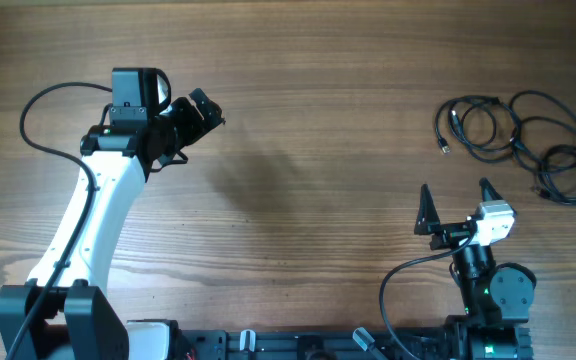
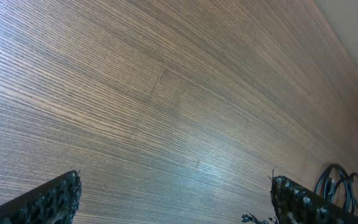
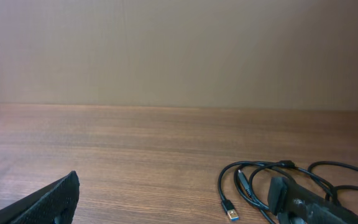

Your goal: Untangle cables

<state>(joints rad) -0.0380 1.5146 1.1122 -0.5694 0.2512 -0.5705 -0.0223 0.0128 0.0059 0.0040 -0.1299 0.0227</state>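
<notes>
Right tool [image 1: 455,192] is spread wide and holds nothing. Left tool [image 1: 208,110] is the same. Cables [image 1: 518,145] lie in one loose tangle on the table [image 1: 318,160], ahead of the right tool and off to its right, near but not touching. On the right wrist cam the loops sit just past the right finger [image 3: 303,202], with a blue-tipped plug [image 3: 229,212] at the near edge. The tangle's long axis runs crosswise to the right tool's approach. The left tool is well apart, with the cables only at the far right edge of its view. My call: the right arm goes first, shifting right and forward.
</notes>
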